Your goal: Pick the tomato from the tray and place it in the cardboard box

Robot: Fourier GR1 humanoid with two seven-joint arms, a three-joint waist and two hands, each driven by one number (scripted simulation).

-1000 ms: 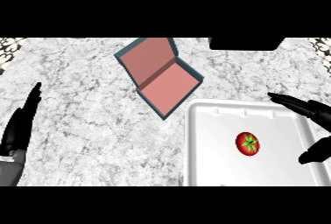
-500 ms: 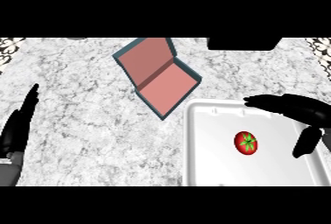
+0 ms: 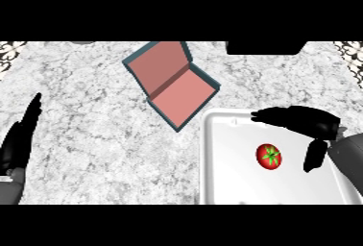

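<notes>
Reaching for the tomato [image 3: 269, 155] on the white tray [image 3: 227, 182].
Right hand [image 3: 305, 122] above the tray, fingers open, tomato ungripped just left of thumb; next: closing round it, then carrying far-left to cardboard box [image 3: 172, 82]. Left hand [image 3: 20, 139] held open above desk.

Two matte black robot hands — the right robot hand [image 3: 306, 122] with slender tapered fingers and a stubby thumb, the left robot hand [image 3: 20, 139] narrow and pointed — each joined to a smooth, rounded grey forearm.
</notes>
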